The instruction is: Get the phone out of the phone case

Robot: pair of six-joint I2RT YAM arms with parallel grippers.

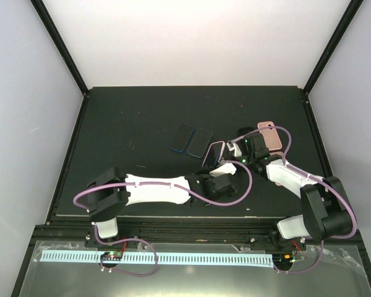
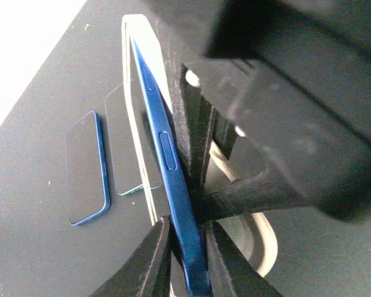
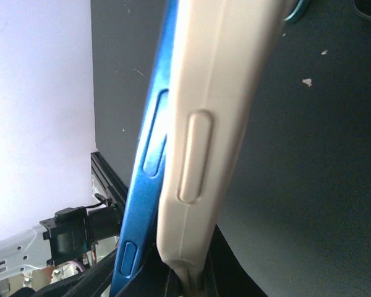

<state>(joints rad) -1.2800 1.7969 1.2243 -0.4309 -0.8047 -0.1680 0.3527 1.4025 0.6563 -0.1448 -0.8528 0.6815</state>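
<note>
The left gripper (image 2: 187, 260) pinches the phone (image 2: 167, 154), the right gripper (image 3: 179, 281) the case (image 3: 216, 111).

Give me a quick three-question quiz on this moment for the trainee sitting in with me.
1. True or false: the cream case lies on the table, away from the blue phone.
2. Multiple choice: in the left wrist view, how many flat devices lie on the table beside the blue phone? A) none B) two C) five
3. Short answer: which arm's end effector pinches the blue phone's edge?

Key
1. False: the cream case is raised off the table and touches the blue phone.
2. B
3. The left end effector.
</note>
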